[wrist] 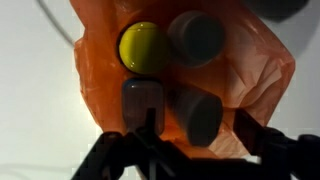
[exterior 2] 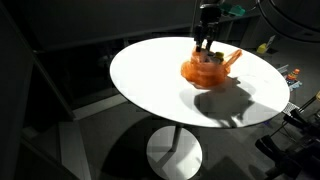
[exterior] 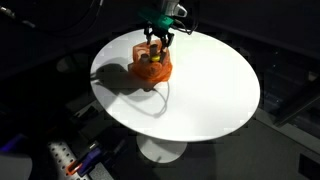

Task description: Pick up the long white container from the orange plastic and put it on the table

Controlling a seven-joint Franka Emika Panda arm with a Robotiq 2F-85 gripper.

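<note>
The arm comes down from above, wrist approx. vertical, and the claw [exterior: 155, 42] [exterior 2: 207, 45] points straight down into the orange plastic [exterior: 150, 70] [exterior 2: 205, 70] on the round white surface [exterior: 215, 100] [exterior 2: 150, 80].

In wrist view the claw [wrist: 197, 132] has its fingers wide apart. The long white container [wrist: 195, 112] stands between them, just under the tips. I see no grip on it, and contact w/ the fingers is not clear.

Beyond the claw lie a yellow cap [wrist: 142, 46] and a 2nd pale container [wrist: 195, 36]. At one finger is a squarish dark item [wrist: 143, 100].

Upper arm is cut off in both exterior views. The bag's content is small but partly visible there, and the fingers in wrist view are dark and blurred.
</note>
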